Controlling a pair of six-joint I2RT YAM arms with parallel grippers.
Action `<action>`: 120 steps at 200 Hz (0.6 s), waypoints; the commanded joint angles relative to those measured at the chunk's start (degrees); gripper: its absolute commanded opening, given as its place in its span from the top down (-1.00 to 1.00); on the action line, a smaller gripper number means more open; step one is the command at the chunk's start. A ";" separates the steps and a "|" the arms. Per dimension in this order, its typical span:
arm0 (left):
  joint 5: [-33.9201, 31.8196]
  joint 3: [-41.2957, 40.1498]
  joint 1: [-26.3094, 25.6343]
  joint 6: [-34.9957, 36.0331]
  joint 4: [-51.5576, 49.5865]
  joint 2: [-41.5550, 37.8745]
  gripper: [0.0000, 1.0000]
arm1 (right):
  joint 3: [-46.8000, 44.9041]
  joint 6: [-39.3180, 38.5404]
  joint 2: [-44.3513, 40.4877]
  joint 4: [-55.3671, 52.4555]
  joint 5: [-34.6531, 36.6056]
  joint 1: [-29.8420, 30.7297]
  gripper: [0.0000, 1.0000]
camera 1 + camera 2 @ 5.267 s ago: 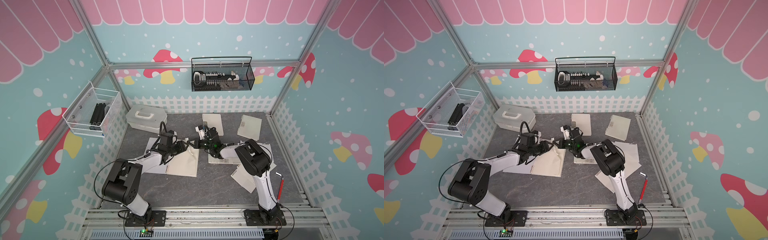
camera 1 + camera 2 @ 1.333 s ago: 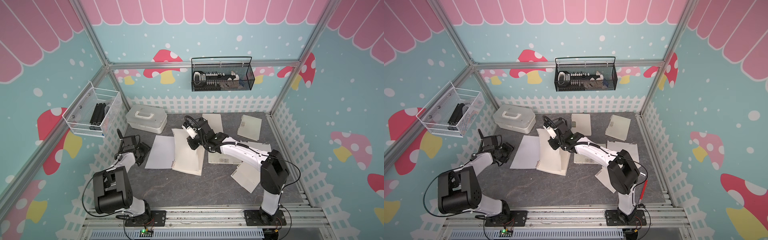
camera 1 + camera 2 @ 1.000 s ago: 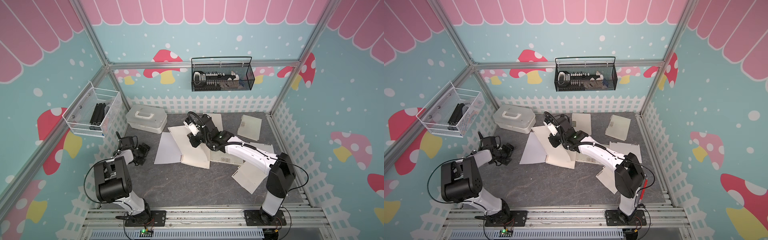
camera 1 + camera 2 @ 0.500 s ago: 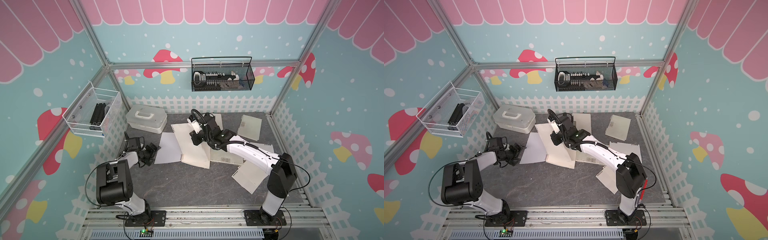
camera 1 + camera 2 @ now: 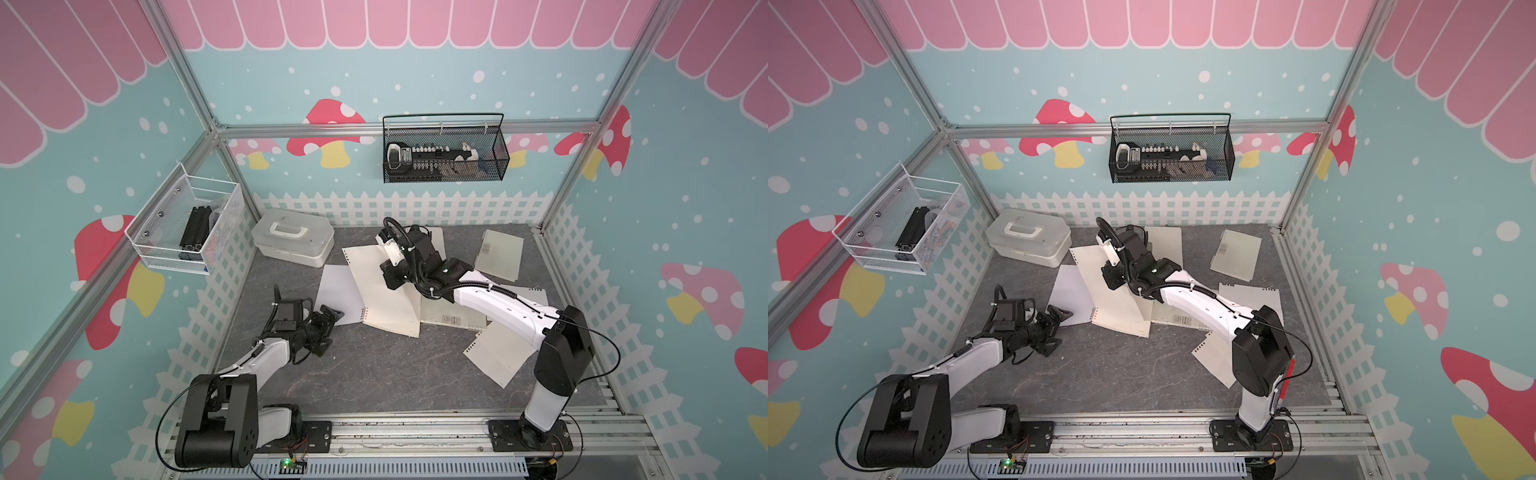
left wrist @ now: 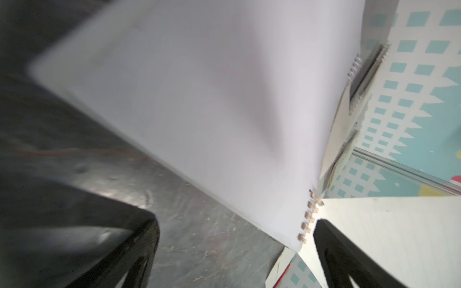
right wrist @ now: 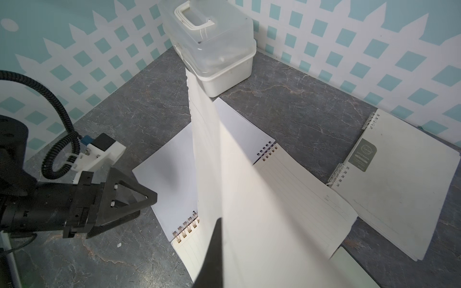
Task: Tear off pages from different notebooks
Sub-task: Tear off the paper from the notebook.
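Note:
An open notebook (image 5: 399, 311) lies mid-table, its white cover (image 6: 199, 99) folded out to the left. My right gripper (image 5: 390, 280) is shut on one of the pages (image 7: 249, 199), a cream lined sheet. It slants up from the notebook, and its punched edge (image 5: 347, 259) is free near the box. One dark finger (image 7: 214, 249) shows against the sheet. My left gripper (image 5: 328, 329) hangs open at the cover's front left corner with nothing between its fingers (image 6: 334, 249). Other notebooks (image 5: 453, 318) lie at the back right (image 5: 498, 253) and under the right arm.
A white plastic box (image 5: 293, 243) with a handle stands at the back left, just behind the lifted sheet. Loose pages lie at the front right (image 5: 496, 353) and to the right (image 5: 525, 293). White fence walls ring the grey table (image 5: 374, 382).
The left gripper has swung right from the left fence to the cover's corner and opened wider. The right gripper has stayed shut on the sheet and drawn it a little toward the back.

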 commanded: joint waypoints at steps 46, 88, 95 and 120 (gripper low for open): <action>-9.18 -2.90 -4.08 -11.04 25.88 9.39 -0.57 | -0.49 1.10 -4.25 2.47 -1.11 -0.28 1.00; -13.21 -1.52 -4.82 -9.30 20.77 7.25 0.10 | -2.77 2.35 -5.80 3.98 -3.30 -0.28 1.00; -13.86 -0.81 -4.96 -8.73 18.86 6.53 0.08 | -2.89 2.59 -5.77 4.15 -3.78 -0.28 1.00; -16.67 2.83 -6.02 -4.63 11.63 4.44 0.26 | -3.00 3.77 -5.38 4.66 -6.15 -0.32 1.00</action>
